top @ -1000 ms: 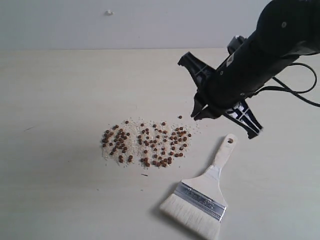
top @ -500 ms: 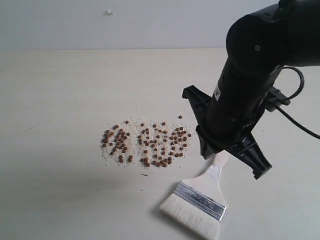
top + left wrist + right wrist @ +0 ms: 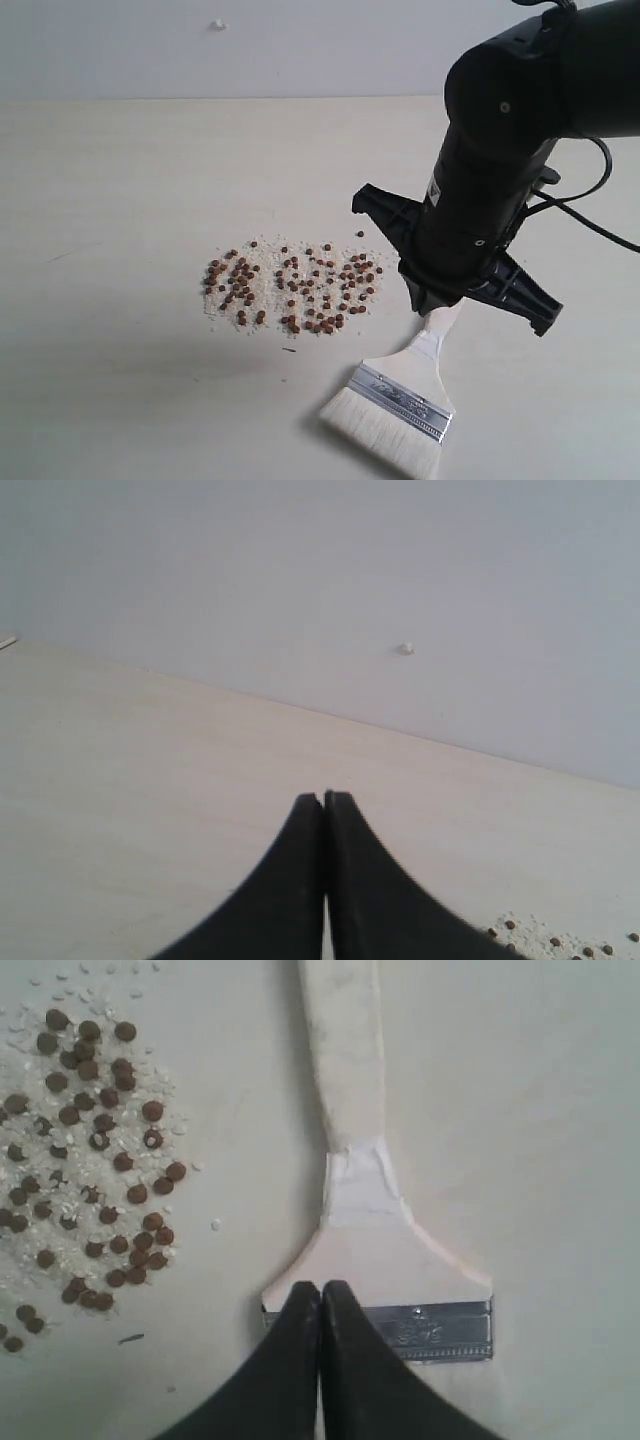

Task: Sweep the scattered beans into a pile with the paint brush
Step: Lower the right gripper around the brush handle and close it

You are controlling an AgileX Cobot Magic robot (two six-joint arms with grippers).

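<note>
One arm is clearly nearer: the right gripper (image 3: 432, 300), jaws pressed together and holding nothing, stands right above the handle of the paint brush (image 3: 400, 402). The brush lies flat, bristles pointing toward the camera, with the beans (image 3: 290, 285) just beside the handle.

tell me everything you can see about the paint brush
The paint brush is wide and flat and lies flat on the table. Its handle looks like pale wood, with a whiter patch at the neck. Below that come a silver metal ferrule and white bristles. The handle's end is out of sight. The shut right gripper hangs over the handle; whether it touches cannot be told. The beans lie beside the brush, apart from it.
</note>
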